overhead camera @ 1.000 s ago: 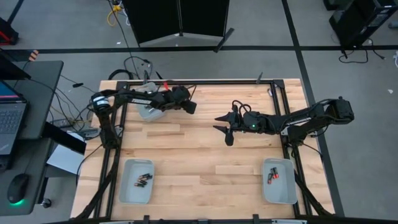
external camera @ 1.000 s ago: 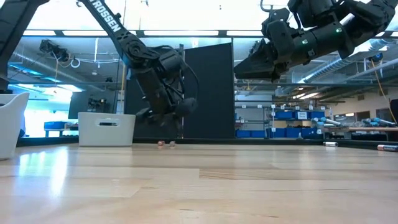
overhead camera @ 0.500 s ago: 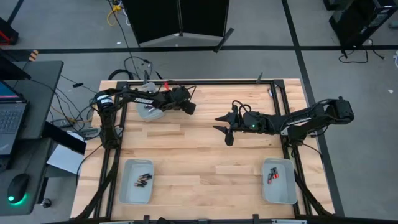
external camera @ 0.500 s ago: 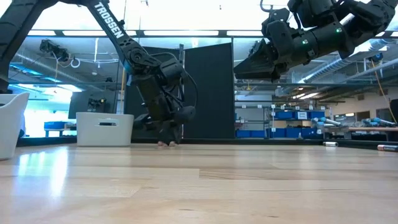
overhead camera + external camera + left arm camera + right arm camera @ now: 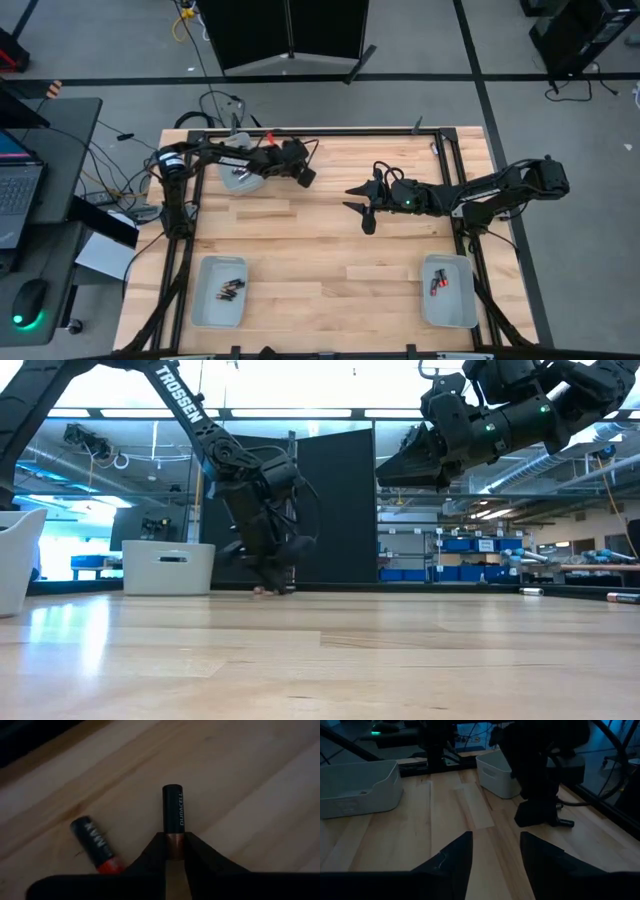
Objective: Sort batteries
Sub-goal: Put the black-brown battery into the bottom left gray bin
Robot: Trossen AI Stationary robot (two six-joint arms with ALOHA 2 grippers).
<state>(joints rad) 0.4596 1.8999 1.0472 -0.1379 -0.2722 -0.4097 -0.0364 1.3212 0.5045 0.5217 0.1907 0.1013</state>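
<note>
Two batteries lie on the wooden table near its far edge. A dark one with a copper end (image 5: 173, 810) has my left gripper (image 5: 175, 840) shut on it. A dark one with a red end (image 5: 95, 845) lies loose beside it. In the high view my left gripper (image 5: 305, 178) is down at the table, next to the far-left pale tray (image 5: 238, 176). My right gripper (image 5: 356, 200) hangs open above the table's middle, with nothing between its fingers (image 5: 460, 855). My left gripper pinches the battery's copper end (image 5: 175, 844) between its two fingertips. The fingers (image 5: 200, 852) come down at a slant from above and close on the two sides of that end. The battery lies flat on the table, its dark end pointing away from the gripper.
A pale tray at the near left (image 5: 220, 291) and another at the near right (image 5: 449, 290) each hold several batteries. The black frame (image 5: 330, 130) runs around the table. Bare wood lies between the two arms and toward the near edge.
My left gripper has come down to the tabletop at the two batteries near the far-left tray and has turned a little. My right arm has kept still.
</note>
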